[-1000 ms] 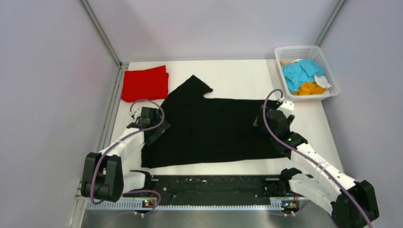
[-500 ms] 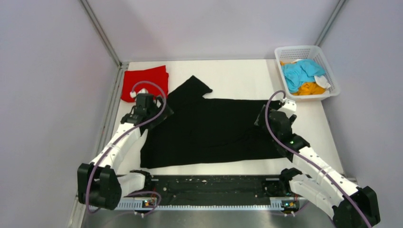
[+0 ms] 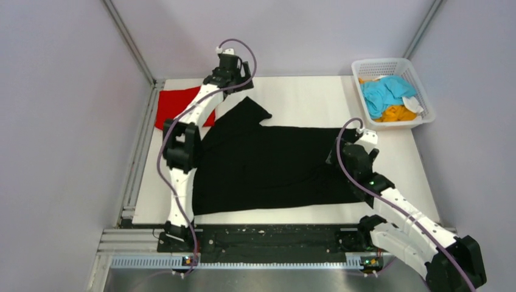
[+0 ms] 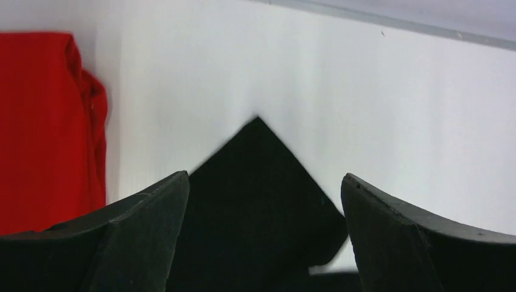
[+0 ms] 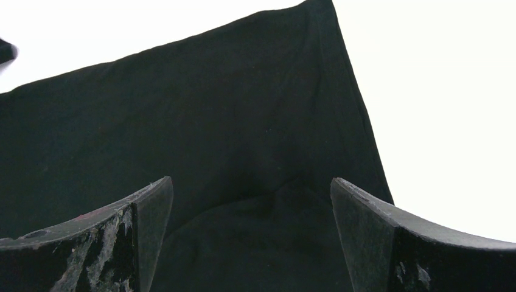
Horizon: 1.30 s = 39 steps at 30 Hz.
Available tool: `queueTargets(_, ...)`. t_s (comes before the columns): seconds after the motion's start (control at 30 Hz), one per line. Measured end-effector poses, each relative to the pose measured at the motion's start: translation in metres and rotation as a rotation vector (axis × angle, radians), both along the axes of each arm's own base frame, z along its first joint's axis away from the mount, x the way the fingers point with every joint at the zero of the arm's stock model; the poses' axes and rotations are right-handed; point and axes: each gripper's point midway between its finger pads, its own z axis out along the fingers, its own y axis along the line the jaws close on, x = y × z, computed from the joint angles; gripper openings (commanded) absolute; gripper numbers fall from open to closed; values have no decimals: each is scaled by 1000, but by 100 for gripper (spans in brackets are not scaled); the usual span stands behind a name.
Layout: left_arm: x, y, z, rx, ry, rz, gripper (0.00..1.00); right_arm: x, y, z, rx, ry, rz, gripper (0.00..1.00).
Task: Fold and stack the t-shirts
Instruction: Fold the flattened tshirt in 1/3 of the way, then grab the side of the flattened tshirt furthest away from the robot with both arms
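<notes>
on the table (image 3: 304, 97) in the top view, the red t-shirt (image 3: 176, 104) lies at the far left corner as a neat rectangle, so it looks folded and counts as the start of the stack. the black t-shirt (image 3: 268, 164) lies spread flat across the middle, with one sleeve (image 3: 248, 109) pointing to the far side. it is not yet folded as far as i can tell. the light blue t-shirt (image 3: 386, 92) and orange t-shirt (image 3: 395, 114) sit crumpled in the basket (image 3: 389, 62) at the far right, untouched. the left gripper (image 3: 233, 78) hangs high over the far edge near the sleeve tip. the right gripper (image 3: 342, 151) is low over the right end of the black t-shirt.

at the left wrist, the left gripper (image 4: 261, 182) has its jaws spread wide with nothing between them. the sleeve tip (image 4: 261, 158) lies flat on the table below, and the red t-shirt (image 4: 42, 121) is off to the left, apart from it.

at the right wrist, the right gripper (image 5: 249, 182) is also spread wide and empty. it sits above the hem end of the black t-shirt (image 5: 213, 109), with bare table to the right.

my read is one of four shirts done. the black one is laid out and ready for its first fold, likely the sleeve. two more wait in the basket, and all the stacking is left.
</notes>
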Motion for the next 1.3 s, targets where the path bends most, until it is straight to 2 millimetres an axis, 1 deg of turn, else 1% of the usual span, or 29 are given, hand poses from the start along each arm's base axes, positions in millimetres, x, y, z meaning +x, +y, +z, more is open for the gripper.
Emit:
queueTargets(0.1, 41, -3, -28, 48, -8, 7, 99, 0, -2, -4, -15, 15, -8, 99)
queueTargets(0.17, 55, -5, -48, 58, -7, 6, 99, 0, -3, -7, -26, 26, -15, 99)
queueTargets(0.2, 59, -6, -59, 59, -1, 6, 99, 0, -4, -9, -30, 30, -18, 99)
queueTargets(0.3, 61, -8, -88, 30, 40, 0, 99, 0, -5, -12, -40, 42, -24, 99)
queueTargets(0.37, 63, -10, -98, -5, 52, 0, 99, -1, -6, -14, -45, 48, -25, 99)
queueTargets(0.47, 67, -13, -100, -68, 50, 1, 99, -1, -6, -15, -47, 53, -25, 99)
queueTargets(0.63, 71, -21, -96, -136, 36, 0, 99, -1, -6, -15, -48, 55, -25, 99)
queueTargets(0.7, 71, -26, -99, -160, 44, -9, 99, -1, -7, -15, -49, 54, -27, 99)
queueTargets(0.83, 66, -37, -115, -177, 76, -19, 99, -1, -7, -15, -51, 53, -29, 99)
queueTargets(0.93, 66, -43, -114, -194, 73, -24, 98, -1, -7, -15, -51, 53, -30, 99)
queueTargets(1.13, 61, -52, -115, -234, 95, -44, 82, -1, -7, -15, -51, 53, -30, 99)
queueTargets(1.27, 59, -52, -117, -236, 108, -43, 78, -1, -7, -15, -51, 53, -30, 99)
queueTargets(1.3, 58, -51, -118, -227, 111, -39, 76, -1, -7, -15, -51, 52, -31, 99)
